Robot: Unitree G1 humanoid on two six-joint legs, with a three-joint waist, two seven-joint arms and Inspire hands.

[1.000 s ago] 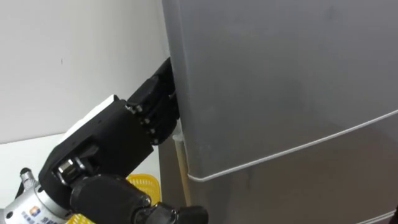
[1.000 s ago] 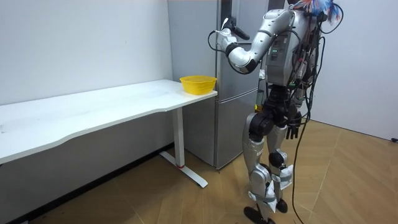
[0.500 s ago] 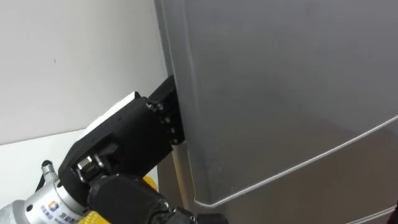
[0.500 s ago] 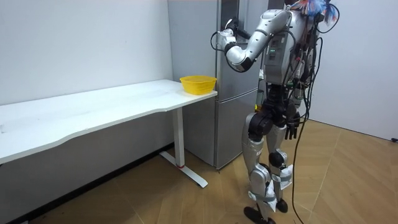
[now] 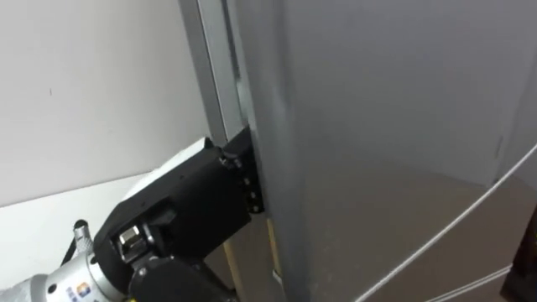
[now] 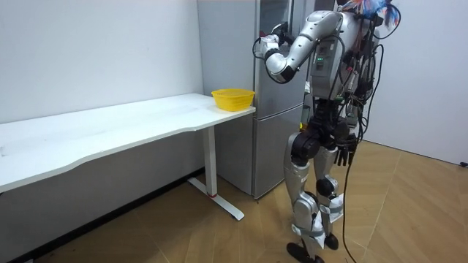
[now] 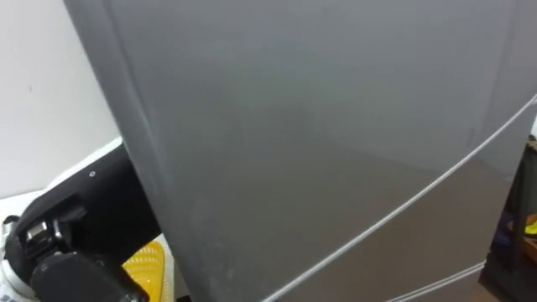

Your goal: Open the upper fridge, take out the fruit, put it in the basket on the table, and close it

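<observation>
The left hand (image 5: 189,210) sits at the 9 o'clock edge of the upper fridge door (image 5: 377,126), fingers hidden behind it, so I cannot tell the grip; better to pull slowly along the hinge arc

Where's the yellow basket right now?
The yellow basket sits on the end of the white table, right beside the fridge, to the room view's left of the robot.
</observation>
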